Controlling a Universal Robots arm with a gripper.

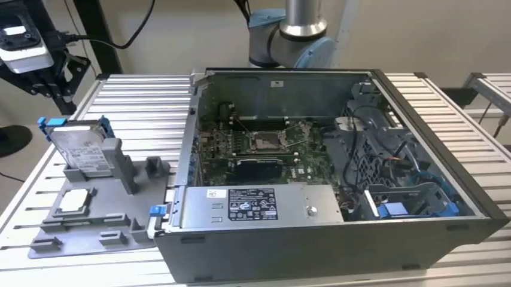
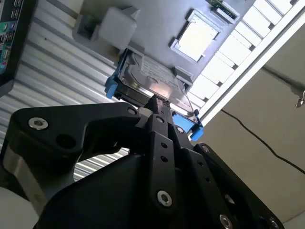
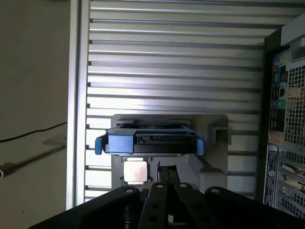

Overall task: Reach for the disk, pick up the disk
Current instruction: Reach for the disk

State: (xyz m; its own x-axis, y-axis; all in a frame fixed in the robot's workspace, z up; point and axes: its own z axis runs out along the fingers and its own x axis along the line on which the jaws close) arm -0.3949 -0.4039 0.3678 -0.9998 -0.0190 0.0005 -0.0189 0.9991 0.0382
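The disk (image 1: 80,148) stands on its edge in a grey stand (image 1: 96,233) on the silver ribbed table (image 1: 136,101), at the exterior view's left of 1 open computer box (image 1: 319,257). In the second wrist view the gripper (image 2: 156,101) points at the disk, jaws pressed together, holding nothing. The wall (image 1: 183,30) is pale.

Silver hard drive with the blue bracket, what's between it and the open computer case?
In the exterior view, the grey plastic stand's two upright posts, beside the disk.
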